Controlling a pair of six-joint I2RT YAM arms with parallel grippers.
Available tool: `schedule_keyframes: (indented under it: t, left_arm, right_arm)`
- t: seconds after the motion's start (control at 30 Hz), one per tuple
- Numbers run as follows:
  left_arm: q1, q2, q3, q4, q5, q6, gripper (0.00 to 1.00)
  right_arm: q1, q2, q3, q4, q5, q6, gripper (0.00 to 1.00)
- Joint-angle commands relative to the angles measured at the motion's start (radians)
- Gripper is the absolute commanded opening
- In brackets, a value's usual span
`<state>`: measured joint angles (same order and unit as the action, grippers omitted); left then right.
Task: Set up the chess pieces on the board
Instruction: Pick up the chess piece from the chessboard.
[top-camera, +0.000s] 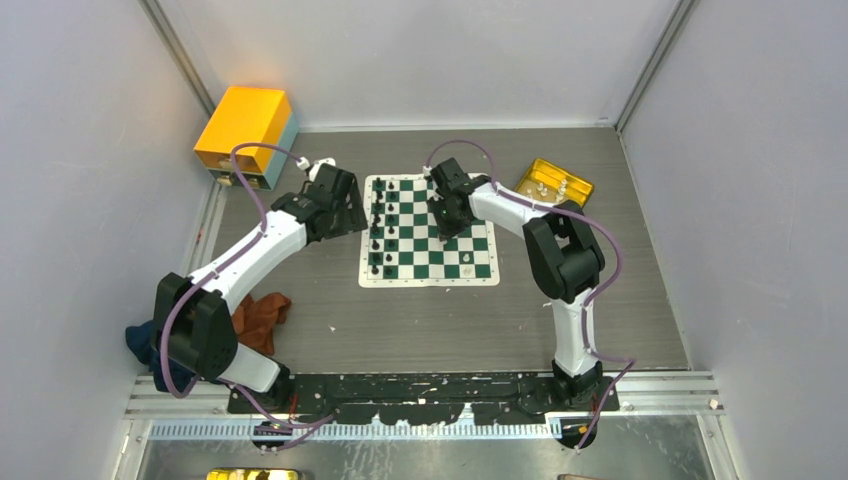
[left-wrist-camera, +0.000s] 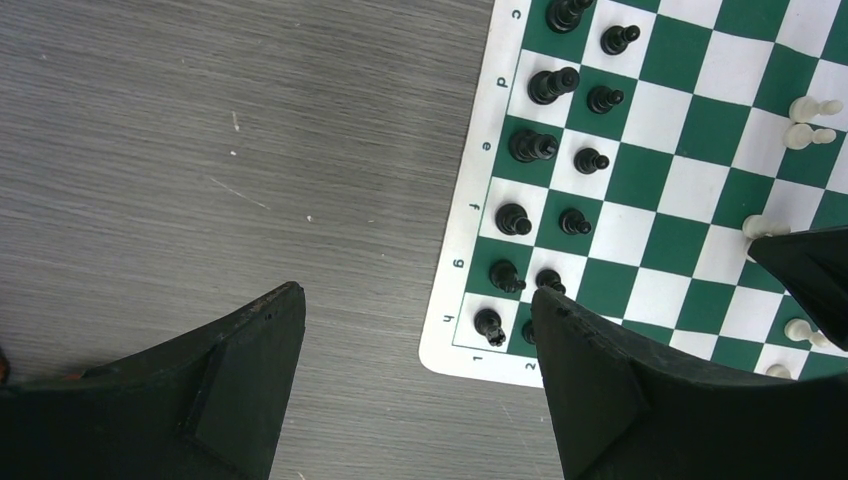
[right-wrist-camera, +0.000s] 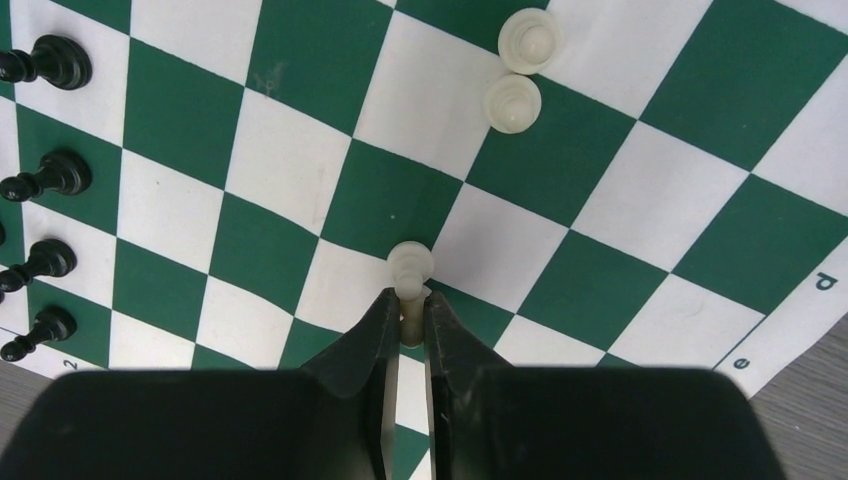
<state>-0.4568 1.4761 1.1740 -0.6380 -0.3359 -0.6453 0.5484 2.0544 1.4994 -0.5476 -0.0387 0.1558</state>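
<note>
The green and white board (top-camera: 430, 232) lies mid-table. Black chess pieces (top-camera: 377, 225) stand in two columns along its left side, also in the left wrist view (left-wrist-camera: 530, 146). My right gripper (right-wrist-camera: 410, 297) is shut on a cream-white piece (right-wrist-camera: 410, 268) and holds it over the board's middle squares (top-camera: 447, 215). Two more cream-white pieces (right-wrist-camera: 520, 72) stand close together on the board beyond it. My left gripper (left-wrist-camera: 418, 305) is open and empty, hanging over bare table just off the board's left edge (top-camera: 335, 200).
An orange-yellow box (top-camera: 245, 130) stands at the back left. A translucent yellow tray (top-camera: 555, 183) holding a few white pieces lies right of the board. A rust and blue cloth (top-camera: 262, 318) lies near the left arm's base.
</note>
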Motion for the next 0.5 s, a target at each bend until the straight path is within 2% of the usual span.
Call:
schedule_keyframes:
  t: [0.0, 0.47]
  left_arm:
    - [0.004, 0.001, 0.023, 0.033, 0.001, 0.016, 0.84]
    - [0.004, -0.009, 0.013, 0.038, 0.014, 0.015, 0.84]
  right_arm:
    - [-0.001, -0.092, -0.013, 0.0, 0.025, 0.0, 0.12]
    - [-0.018, -0.17, -0.095, -0.017, 0.125, 0.041, 0.12]
